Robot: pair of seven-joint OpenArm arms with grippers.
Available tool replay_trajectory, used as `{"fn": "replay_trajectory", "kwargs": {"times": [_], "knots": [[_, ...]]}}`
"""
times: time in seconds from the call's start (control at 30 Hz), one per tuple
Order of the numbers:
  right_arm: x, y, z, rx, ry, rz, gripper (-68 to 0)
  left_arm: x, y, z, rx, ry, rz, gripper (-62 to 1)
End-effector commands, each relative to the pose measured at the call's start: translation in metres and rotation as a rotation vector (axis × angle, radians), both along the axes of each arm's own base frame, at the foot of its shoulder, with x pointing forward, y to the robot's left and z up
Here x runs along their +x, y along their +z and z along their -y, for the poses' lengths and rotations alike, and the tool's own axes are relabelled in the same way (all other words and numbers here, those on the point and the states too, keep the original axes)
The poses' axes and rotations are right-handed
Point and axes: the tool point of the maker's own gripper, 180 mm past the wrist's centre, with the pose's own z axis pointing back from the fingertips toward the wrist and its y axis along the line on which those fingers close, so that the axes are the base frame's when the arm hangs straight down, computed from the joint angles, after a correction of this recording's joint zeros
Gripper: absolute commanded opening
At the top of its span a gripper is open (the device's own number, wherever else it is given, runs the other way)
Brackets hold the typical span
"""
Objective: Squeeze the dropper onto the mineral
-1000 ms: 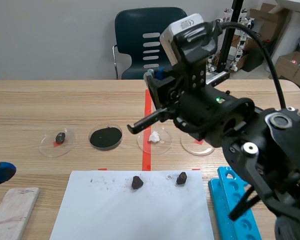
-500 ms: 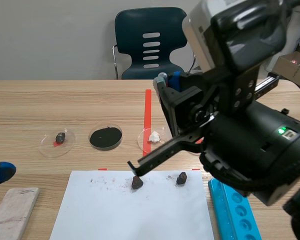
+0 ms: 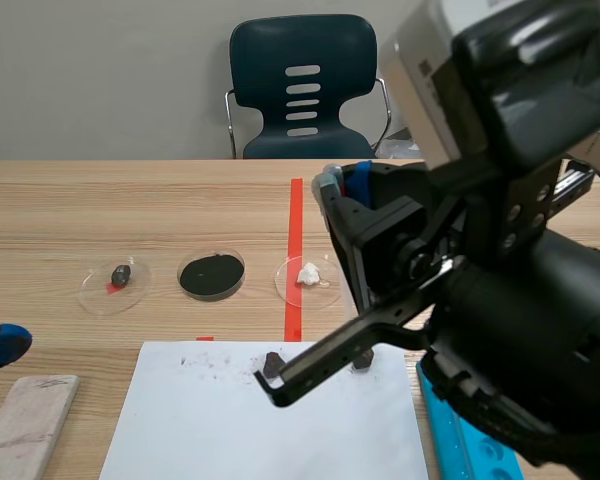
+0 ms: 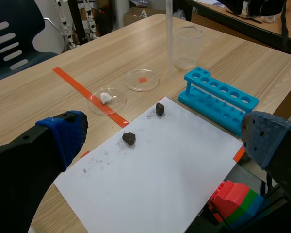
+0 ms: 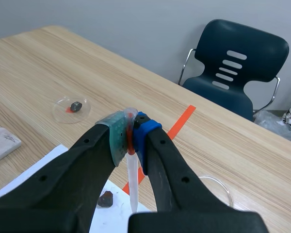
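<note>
Your right gripper point(image 5: 130, 132) is clamped on the dropper point(image 5: 132, 187), pads pinching its reddish top, and the clear tip points down close beside a dark mineral point(image 5: 105, 199) on the white paper point(image 3: 210, 430); you cannot tell whether the tip is directly over it. A second mineral point(image 4: 159, 108) lies apart from the first on the same sheet, with a blue rack point(image 4: 218, 99) just beside the paper and four shallow dishes point(image 3: 212, 275) in a row beyond it. Your left gripper point(image 4: 165, 135) hangs well above the table at the left with its fingers wide apart, holding nothing, near a pale block point(image 3: 25, 430).
</note>
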Motion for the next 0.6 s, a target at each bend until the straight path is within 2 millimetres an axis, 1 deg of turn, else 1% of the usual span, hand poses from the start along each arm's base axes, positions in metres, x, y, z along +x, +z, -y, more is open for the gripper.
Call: {"fn": "replay_trajectory", "kwargs": {"times": [0.0,0.57], "knots": [[0.0025,0.0077,0.0010,0.010,-0.002,0.032,-66.5,0.0006,0.0053,0.0015,-0.025,0.005,0.012,1.4],[0.0024,0.0089,0.0008,0.013,-0.001,0.038,-66.5,0.0006,0.0053,0.0015,-0.025,0.005,0.012,1.4]]}}
